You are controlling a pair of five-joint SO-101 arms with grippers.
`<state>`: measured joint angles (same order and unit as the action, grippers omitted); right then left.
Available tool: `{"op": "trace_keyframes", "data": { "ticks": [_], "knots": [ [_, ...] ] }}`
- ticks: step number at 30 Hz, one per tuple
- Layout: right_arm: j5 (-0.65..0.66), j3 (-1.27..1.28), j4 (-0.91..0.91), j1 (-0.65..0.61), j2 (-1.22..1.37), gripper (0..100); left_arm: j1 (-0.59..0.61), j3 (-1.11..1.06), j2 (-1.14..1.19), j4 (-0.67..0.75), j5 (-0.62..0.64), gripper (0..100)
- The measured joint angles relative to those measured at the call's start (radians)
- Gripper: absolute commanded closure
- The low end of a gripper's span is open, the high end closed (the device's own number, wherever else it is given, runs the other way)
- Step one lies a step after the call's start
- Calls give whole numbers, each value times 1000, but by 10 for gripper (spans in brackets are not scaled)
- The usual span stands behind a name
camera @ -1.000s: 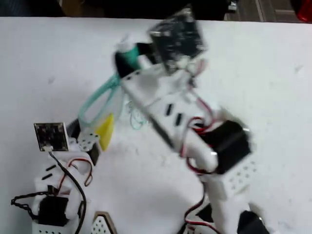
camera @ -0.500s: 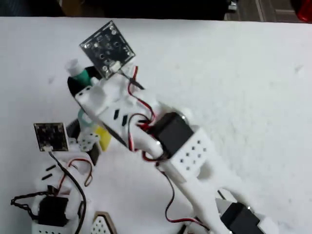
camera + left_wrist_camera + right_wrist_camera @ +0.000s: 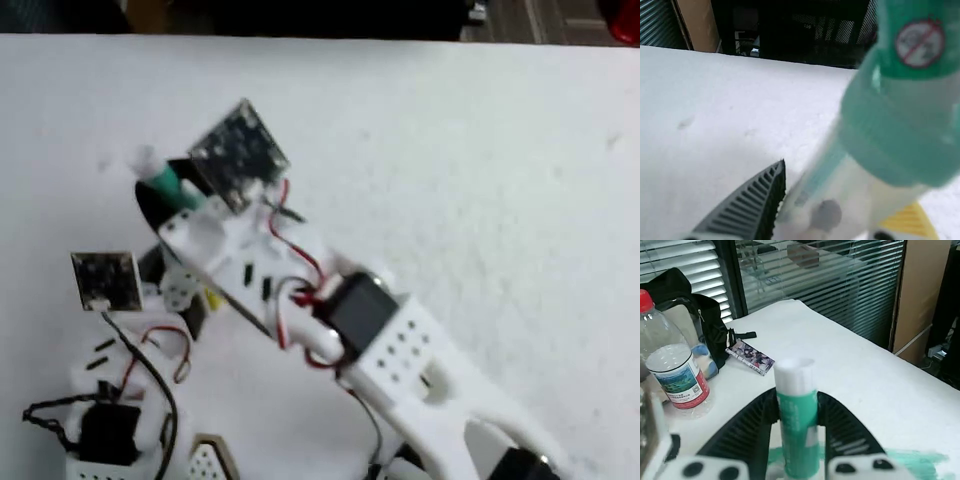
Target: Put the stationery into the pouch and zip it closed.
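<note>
My right gripper point(image 3: 796, 399) is shut on a green glue stick point(image 3: 796, 430) with a white cap. In the high view the glue stick point(image 3: 160, 178) is at the left of the table, with the right gripper point(image 3: 168, 192) just behind my left gripper point(image 3: 185, 293). The left wrist view has the glue stick point(image 3: 900, 115) close above the clear, teal-edged pouch point(image 3: 812, 195). The pouch lies against the left gripper's grey finger point(image 3: 752, 207), and that gripper is open. A yellow item point(image 3: 210, 298) peeks out under the right arm. The arm hides most of the pouch from above.
The white table point(image 3: 480, 150) stretches bare to the right and back. A teal smear of the pouch edge point(image 3: 920, 460) shows below the right gripper. Far off stand a water bottle point(image 3: 672, 370), a black bag point(image 3: 697, 307) and a card point(image 3: 752, 356).
The right arm swung from the back centre to the left with the glue stick and now covers the pouch. The left arm stayed still.
</note>
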<state>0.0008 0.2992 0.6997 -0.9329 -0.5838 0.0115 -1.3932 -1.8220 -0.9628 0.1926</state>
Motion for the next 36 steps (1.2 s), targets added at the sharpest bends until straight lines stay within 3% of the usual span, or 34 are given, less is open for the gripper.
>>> {"op": "trace_keyframes", "data": {
  "ticks": [11,16,18,31,36],
  "knots": [
    [-3,198,-3,61,-226,974,-2,0,-5,3,0,722],
    [110,218,17,63,-189,778,-2,0,-5,3,0,722],
    [143,210,41,68,-157,753,-2,0,-5,3,0,722],
    [164,-353,523,68,38,766,2,0,-3,3,0,723],
    [-41,-523,647,52,176,765,2,0,-3,3,0,724]
  ]
}}
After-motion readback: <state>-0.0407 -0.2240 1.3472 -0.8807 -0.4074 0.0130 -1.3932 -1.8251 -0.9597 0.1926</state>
